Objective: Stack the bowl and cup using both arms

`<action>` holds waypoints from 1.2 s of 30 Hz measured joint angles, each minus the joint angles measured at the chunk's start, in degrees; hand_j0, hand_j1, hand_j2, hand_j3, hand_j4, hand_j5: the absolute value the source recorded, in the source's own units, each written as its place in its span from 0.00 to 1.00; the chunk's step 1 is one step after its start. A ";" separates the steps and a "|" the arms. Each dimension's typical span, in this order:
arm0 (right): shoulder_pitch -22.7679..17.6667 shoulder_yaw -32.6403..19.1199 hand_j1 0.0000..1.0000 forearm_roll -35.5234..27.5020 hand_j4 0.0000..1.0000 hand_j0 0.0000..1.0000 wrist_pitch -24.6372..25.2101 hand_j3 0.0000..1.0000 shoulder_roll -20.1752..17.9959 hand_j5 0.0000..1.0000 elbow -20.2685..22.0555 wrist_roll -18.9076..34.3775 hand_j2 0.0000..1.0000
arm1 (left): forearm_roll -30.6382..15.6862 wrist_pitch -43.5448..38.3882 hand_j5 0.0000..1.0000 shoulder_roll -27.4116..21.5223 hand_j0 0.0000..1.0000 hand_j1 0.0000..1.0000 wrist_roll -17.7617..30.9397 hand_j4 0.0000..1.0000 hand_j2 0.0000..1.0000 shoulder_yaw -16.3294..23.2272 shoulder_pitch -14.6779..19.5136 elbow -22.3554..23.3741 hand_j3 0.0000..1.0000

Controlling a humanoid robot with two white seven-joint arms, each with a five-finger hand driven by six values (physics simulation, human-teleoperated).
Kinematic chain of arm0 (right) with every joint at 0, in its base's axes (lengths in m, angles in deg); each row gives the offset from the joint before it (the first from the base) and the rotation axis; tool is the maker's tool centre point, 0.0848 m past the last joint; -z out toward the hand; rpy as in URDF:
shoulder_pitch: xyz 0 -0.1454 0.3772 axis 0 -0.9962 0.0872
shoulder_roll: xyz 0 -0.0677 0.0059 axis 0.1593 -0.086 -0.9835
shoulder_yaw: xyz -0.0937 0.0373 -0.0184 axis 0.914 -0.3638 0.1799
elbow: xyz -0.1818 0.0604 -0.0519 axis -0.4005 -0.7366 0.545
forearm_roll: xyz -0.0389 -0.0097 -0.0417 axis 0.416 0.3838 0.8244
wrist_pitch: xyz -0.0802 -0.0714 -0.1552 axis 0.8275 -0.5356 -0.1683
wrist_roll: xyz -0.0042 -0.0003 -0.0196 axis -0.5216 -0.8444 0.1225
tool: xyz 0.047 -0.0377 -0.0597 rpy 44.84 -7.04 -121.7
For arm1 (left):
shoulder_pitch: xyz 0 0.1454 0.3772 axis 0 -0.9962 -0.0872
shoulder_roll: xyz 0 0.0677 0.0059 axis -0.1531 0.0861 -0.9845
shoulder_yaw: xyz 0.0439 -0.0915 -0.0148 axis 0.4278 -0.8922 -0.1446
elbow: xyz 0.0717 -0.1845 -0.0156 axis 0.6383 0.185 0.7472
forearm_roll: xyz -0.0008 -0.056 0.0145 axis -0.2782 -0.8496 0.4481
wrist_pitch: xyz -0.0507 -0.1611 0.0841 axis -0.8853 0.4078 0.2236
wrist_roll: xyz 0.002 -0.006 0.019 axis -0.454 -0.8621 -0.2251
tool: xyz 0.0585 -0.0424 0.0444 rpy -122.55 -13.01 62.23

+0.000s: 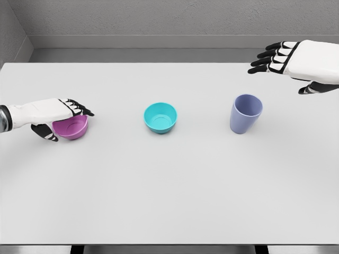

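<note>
A purple bowl (73,129) stands on the white table (169,185) at the left. My left hand (68,123) reaches in from the left edge and lies over it, fingers (79,108) stretched across the rim and thumb (46,132) down beside its left wall; the grip looks loose, not closed. A teal bowl (160,117) sits upright in the middle of the table. To its right stands a lavender-blue cup (245,113), upright, with its mouth up. My right hand (280,74) hovers above and behind the cup at the far right, fingers spread and holding nothing.
A grey wall (159,21) runs behind the table's far edge. The table's front edge shows along the bottom of the view.
</note>
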 measured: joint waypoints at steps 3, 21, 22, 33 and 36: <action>0.70 -0.03 1.00 1.98 1.00 1.00 0.01 1.00 0.08 1.00 0.62 0.00 1.00 | -0.02 -0.01 1.00 0.09 1.00 1.00 -0.01 1.00 1.00 0.26 0.00 0.04 1.00; 0.97 -0.16 1.00 2.74 1.00 1.00 0.00 1.00 3.80 1.00 0.16 0.00 1.00 | 1.29 0.02 0.65 0.99 0.65 0.65 0.02 0.65 0.65 0.44 0.26 0.06 0.65; 0.88 -0.13 1.00 2.73 1.00 1.00 0.00 1.00 3.81 1.00 0.07 0.00 1.00 | 1.30 0.02 0.63 1.00 0.63 0.63 0.01 0.63 0.63 0.44 0.26 0.07 0.63; 0.79 0.83 1.00 2.68 1.00 1.00 0.00 1.00 3.90 1.00 -0.27 0.00 1.00 | 1.20 0.01 0.55 2.79 0.55 0.55 0.12 0.55 0.55 2.31 4.83 -1.38 0.55; 0.88 1.00 1.00 2.68 1.00 1.00 0.00 1.00 3.94 1.00 -0.37 0.00 1.00 | 1.23 0.05 0.55 5.09 0.55 0.55 0.32 0.55 0.55 3.63 6.68 -1.95 0.55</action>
